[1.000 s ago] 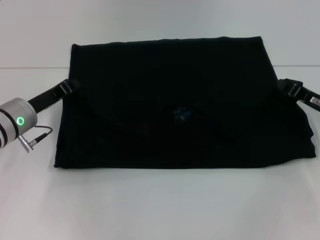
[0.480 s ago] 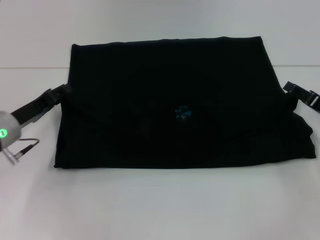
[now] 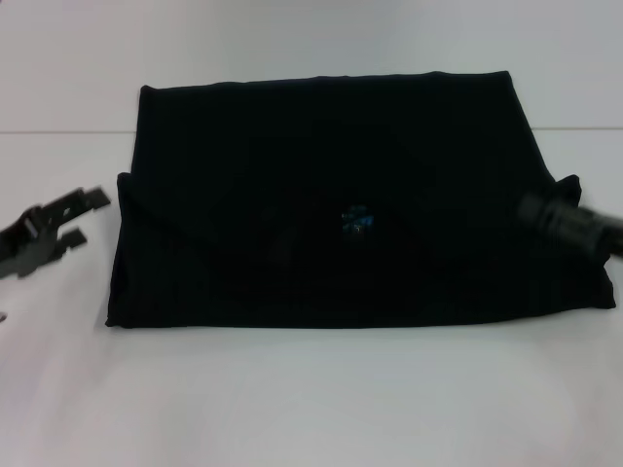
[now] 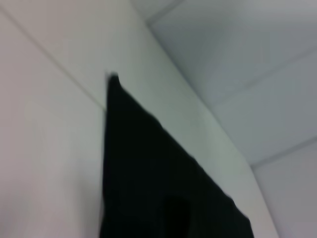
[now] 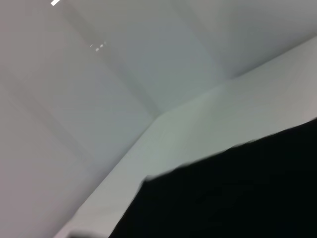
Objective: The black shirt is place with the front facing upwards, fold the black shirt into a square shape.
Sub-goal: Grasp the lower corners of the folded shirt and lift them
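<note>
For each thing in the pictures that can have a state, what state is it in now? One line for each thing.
black shirt: folded into a wide rectangle, flat on the table, blue neck label showing on top, not yet square.
left claw: open, empty, just off the shirt's left edge, not touching it.
right claw: over the shirt's right edge; open or shut cannot be told.
table: white, holds the shirt.

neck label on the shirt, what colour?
Blue; the neck label on the black shirt shows best in the head view.
</note>
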Tool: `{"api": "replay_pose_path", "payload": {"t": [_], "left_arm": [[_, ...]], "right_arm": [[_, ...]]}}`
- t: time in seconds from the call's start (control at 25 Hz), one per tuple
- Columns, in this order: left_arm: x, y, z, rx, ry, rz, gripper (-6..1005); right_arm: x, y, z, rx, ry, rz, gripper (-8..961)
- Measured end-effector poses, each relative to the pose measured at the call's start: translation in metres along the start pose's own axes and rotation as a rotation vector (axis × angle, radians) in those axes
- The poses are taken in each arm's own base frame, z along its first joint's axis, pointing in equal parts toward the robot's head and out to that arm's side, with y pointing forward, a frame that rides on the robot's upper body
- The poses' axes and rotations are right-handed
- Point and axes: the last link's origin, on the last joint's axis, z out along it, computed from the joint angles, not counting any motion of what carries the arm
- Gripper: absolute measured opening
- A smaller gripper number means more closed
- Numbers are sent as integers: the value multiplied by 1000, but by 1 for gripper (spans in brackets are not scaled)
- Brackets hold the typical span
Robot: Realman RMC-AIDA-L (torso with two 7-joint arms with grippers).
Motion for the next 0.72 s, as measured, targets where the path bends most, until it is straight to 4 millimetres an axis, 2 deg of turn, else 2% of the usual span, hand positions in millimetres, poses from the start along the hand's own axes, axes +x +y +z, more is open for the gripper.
{"api": "replay_pose_path", "payload": {"t": [0.08, 0.2, 0.32, 0.6, 0.72], "left_arm": [[-1, 0, -9, 2, -72, -23, 822], [-6, 0, -16, 23, -177, -56, 881], [-11, 0, -21, 59, -262, -90, 940], [-4, 1, -17, 93, -256, -29, 936], [-5, 7, -6, 77, -264, 24, 935]], "right_arm": [[5, 10, 2, -70, 64, -78, 872], [15, 22, 4, -148, 124, -158, 931], [23, 28, 3, -191, 161, -199, 929], [36, 30, -1, -216, 219, -247, 926], [37, 29, 0, -207, 221, -249, 926]]}}
